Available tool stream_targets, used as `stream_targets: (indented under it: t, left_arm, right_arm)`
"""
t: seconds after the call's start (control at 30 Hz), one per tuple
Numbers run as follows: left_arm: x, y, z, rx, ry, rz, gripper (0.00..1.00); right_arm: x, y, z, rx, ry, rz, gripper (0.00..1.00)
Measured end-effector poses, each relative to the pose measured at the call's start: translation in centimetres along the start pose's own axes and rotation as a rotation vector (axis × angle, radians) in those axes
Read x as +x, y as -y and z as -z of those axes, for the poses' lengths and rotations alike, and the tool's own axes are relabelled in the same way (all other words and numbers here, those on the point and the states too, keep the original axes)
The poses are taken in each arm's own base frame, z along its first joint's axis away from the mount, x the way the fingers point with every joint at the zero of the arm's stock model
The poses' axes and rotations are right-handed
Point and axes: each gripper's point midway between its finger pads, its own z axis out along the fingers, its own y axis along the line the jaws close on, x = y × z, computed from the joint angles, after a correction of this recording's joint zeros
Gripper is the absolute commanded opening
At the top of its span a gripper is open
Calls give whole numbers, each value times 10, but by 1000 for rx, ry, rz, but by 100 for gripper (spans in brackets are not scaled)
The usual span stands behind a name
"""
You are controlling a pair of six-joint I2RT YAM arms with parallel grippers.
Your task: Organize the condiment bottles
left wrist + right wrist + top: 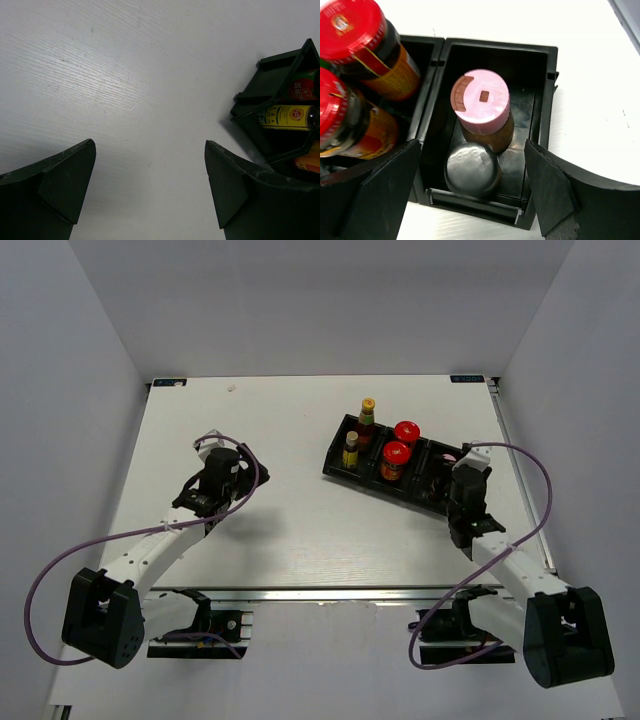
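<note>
Hovering with jaws apart, the right gripper (471, 162) straddles the upright pink-capped bottle (480, 102) and grey-capped jar (472, 172) directly below; the left gripper (150, 150), jaws likewise apart, is well away.

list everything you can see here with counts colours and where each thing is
table: 1, white, under everything
tray: 1, black, compartmented, angled on the table's right half
yellow- and beige-capped bottles: 2, upright, tray's left-end compartment
red-lidded jars: 2, dark, next compartment along
pink-capped bottle: 1, brownish contents, compartment beside the red-lidded jars
grey-lidded jar: 1, small, same compartment as the pink-capped bottle
cables: 2, purple, one looping off each arm
left gripper: 1, black, open, over bare table left of the tray
right gripper: 1, black, open, above the pink-capped bottle's compartment
</note>
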Motion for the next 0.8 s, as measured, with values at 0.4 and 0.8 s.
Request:
stream_targets:
  t: [0.4,0.8]
  left_arm:
    - [-1,0,1,-1,3,-4,98]
    - [-50,-18,35,-80,219,24,98]
  right_arm:
    - [-61,-2,39,-19,103,-79,89]
    - [-88,27,82,91,177,-164,89]
